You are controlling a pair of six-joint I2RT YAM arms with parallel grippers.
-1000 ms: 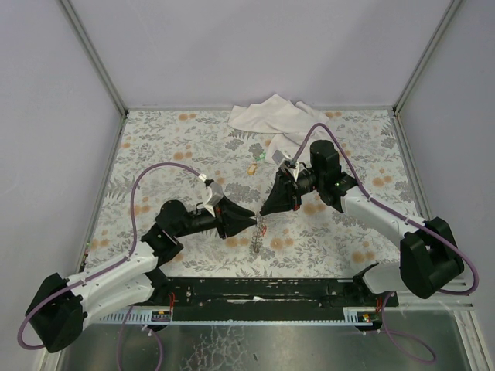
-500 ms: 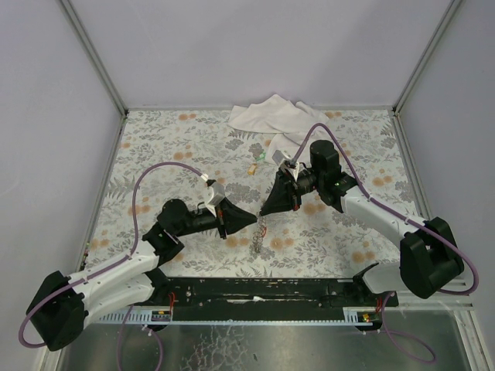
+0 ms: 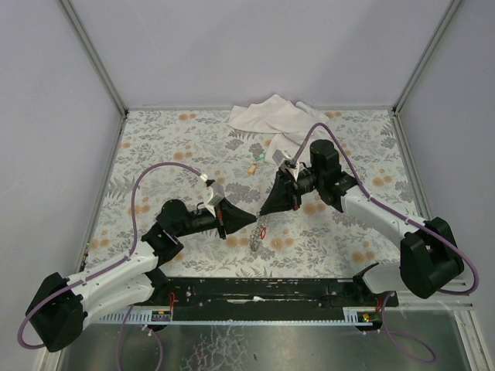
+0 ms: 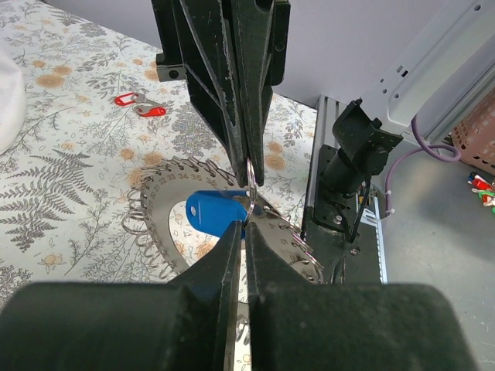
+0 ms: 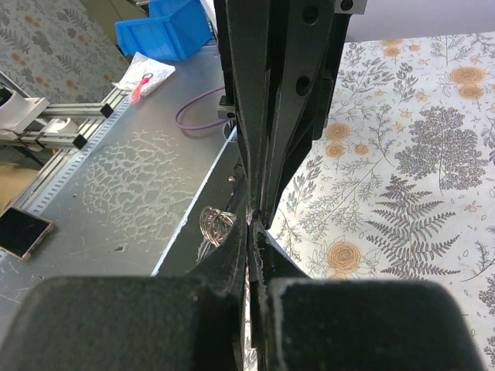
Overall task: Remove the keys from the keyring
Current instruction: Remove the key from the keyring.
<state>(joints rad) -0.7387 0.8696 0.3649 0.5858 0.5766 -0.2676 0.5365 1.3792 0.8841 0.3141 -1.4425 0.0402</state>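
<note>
Both clenched mid-table: right gripper (image 3: 264,212) pinching a keyring (image 3: 259,236) link, left gripper (image 4: 244,233) apparently nipping the blue key (image 4: 210,210). Hold right fixed; draw left off slowly, without twisting.

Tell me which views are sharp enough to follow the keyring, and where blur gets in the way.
Left wrist: keyring and blue key sharp, left end effector a dark blur up close. Right wrist: foreground blurred too, only a bit of keyring shows, floral table crisp. Top external: even light, soft shadows, keyring tiny.
</note>
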